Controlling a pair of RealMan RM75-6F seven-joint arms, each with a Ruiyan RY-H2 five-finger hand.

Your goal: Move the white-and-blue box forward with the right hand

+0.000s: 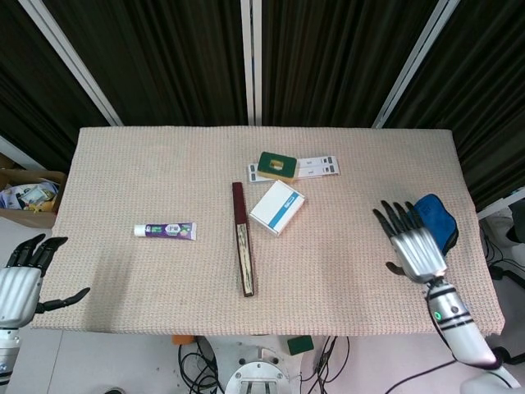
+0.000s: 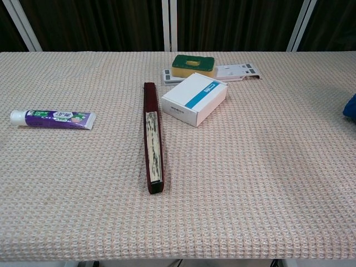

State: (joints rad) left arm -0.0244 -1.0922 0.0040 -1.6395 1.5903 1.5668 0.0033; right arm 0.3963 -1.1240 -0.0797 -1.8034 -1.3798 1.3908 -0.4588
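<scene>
The white-and-blue box (image 1: 276,207) lies flat and turned at an angle near the table's middle, just right of a long dark red case (image 1: 242,239); the chest view shows the box (image 2: 194,98) with nothing touching it. My right hand (image 1: 410,241) hovers far to the right of the box, near the table's right front, fingers spread and empty. It is out of the chest view. My left hand (image 1: 22,272) hangs off the table's left front corner, fingers apart, holding nothing.
A green sponge (image 1: 276,165) on a white strip (image 1: 316,167) lies just behind the box. A toothpaste tube (image 1: 165,231) sits at the left. A blue pouch (image 1: 433,223) lies at the right edge beside my right hand.
</scene>
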